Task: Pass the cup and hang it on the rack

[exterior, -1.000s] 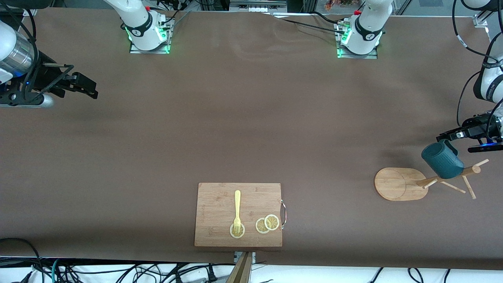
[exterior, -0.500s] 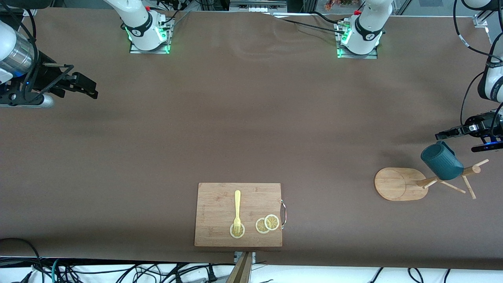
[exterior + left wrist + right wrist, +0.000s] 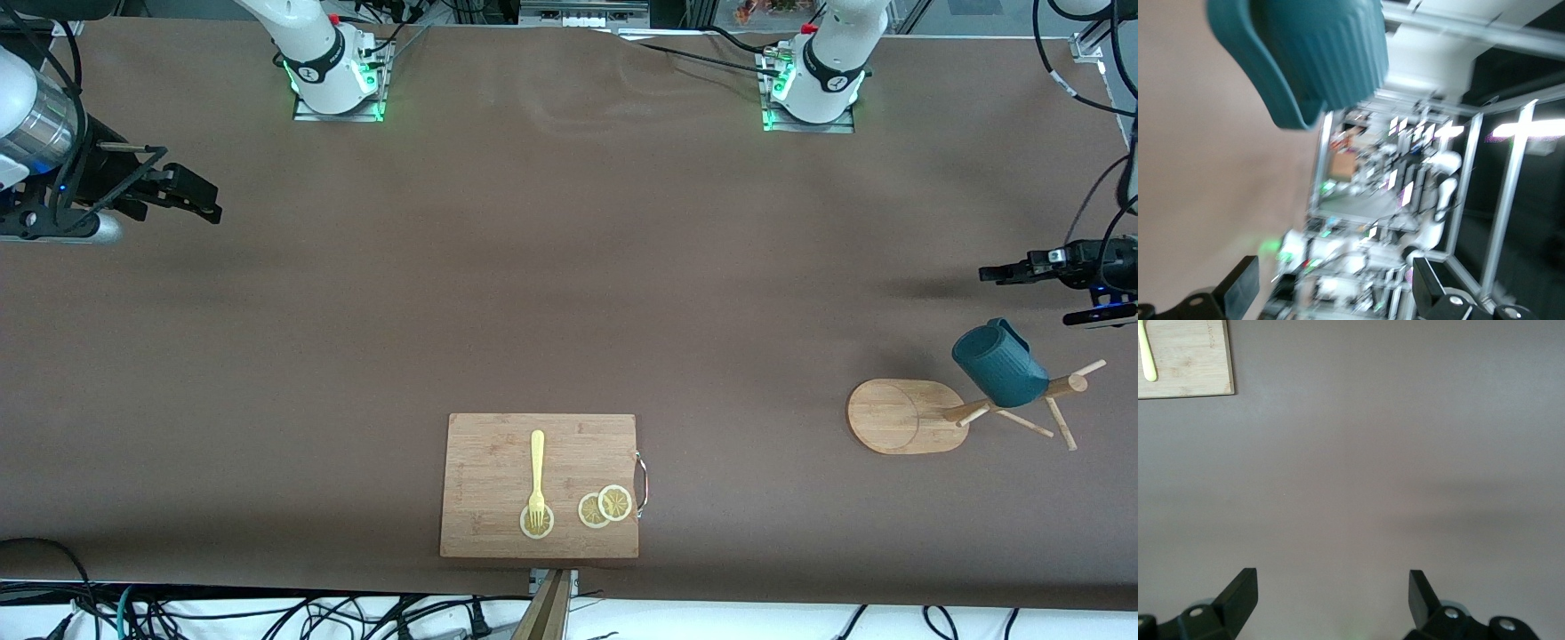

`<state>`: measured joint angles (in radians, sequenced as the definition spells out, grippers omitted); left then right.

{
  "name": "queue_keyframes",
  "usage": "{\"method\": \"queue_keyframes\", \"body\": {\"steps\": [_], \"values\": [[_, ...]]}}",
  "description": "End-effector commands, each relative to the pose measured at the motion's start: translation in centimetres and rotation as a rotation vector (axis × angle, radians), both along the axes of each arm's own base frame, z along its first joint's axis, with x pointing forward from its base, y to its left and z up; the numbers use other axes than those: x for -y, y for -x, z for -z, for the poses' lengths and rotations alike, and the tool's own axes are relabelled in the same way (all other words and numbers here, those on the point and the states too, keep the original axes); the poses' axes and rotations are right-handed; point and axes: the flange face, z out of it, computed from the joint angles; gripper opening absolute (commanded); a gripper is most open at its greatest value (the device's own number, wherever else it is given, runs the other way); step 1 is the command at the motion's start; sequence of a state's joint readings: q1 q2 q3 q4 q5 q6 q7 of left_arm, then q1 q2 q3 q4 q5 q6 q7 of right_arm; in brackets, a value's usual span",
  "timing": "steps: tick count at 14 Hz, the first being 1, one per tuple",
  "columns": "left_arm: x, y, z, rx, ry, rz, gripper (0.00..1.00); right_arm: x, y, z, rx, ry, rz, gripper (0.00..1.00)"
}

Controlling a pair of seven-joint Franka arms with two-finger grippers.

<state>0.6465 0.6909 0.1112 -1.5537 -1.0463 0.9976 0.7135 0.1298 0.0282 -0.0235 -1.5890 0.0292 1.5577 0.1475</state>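
The dark teal cup (image 3: pixel 1000 363) hangs on a peg of the wooden rack (image 3: pixel 907 416) at the left arm's end of the table. The cup also shows in the left wrist view (image 3: pixel 1305 57). My left gripper (image 3: pixel 994 273) is open and empty in the air, apart from the cup, over bare table beside the rack; in its wrist view (image 3: pixel 1335 283) the fingers stand wide. My right gripper (image 3: pixel 203 197) is open and empty at the right arm's end of the table, and its wrist view (image 3: pixel 1333 595) shows only bare table between the fingers.
A bamboo cutting board (image 3: pixel 498 444) lies near the table's front edge with a yellow fork (image 3: pixel 537 476) and lemon slices (image 3: pixel 605 507) on it. A corner of the board shows in the right wrist view (image 3: pixel 1191 360). Cables hang by the left arm.
My left gripper has drawn back from the cup, away from the rack and upward in the front view. The cup stays on the peg. The right arm has not moved.
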Motion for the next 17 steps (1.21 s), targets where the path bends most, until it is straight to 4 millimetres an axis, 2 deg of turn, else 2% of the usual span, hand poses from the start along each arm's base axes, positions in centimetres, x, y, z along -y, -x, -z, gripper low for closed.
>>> {"method": "queue_keyframes", "body": {"steps": [1,2,4,7,10,13,15,17], "values": [[-1.2,-0.6,-4.8,-0.023,-0.121,0.114,1.00,0.2,0.3,-0.4,-0.002,-0.005,-0.008,1.00],[-1.5,-0.5,-6.2,-0.046,-0.157,0.128,1.00,0.2,0.3,-0.4,-0.002,-0.005,-0.008,1.00],[-1.0,-1.5,-11.2,-0.061,-0.298,0.177,1.00,0.2,0.3,-0.4,-0.002,-0.005,-0.008,1.00],[3.5,-3.8,-17.2,-0.029,-0.511,0.291,1.00,0.2,0.3,-0.4,-0.002,-0.005,-0.008,1.00],[10.0,-6.1,-23.2,0.062,-0.779,0.368,1.00,0.2,0.3,-0.4,-0.002,-0.005,-0.008,1.00],[15.8,-7.7,-26.2,0.100,-0.958,0.399,1.00,0.2,0.3,-0.4,-0.002,-0.005,-0.008,1.00],[19.9,-8.9,-27.6,0.155,-1.089,0.440,1.00,0.2,0.3,-0.4,-0.002,-0.005,-0.008,1.00],[22.1,-10.0,-28.3,0.219,-1.191,0.448,1.00,0.2,0.3,-0.4,-0.002,-0.005,-0.008,1.00]]}}
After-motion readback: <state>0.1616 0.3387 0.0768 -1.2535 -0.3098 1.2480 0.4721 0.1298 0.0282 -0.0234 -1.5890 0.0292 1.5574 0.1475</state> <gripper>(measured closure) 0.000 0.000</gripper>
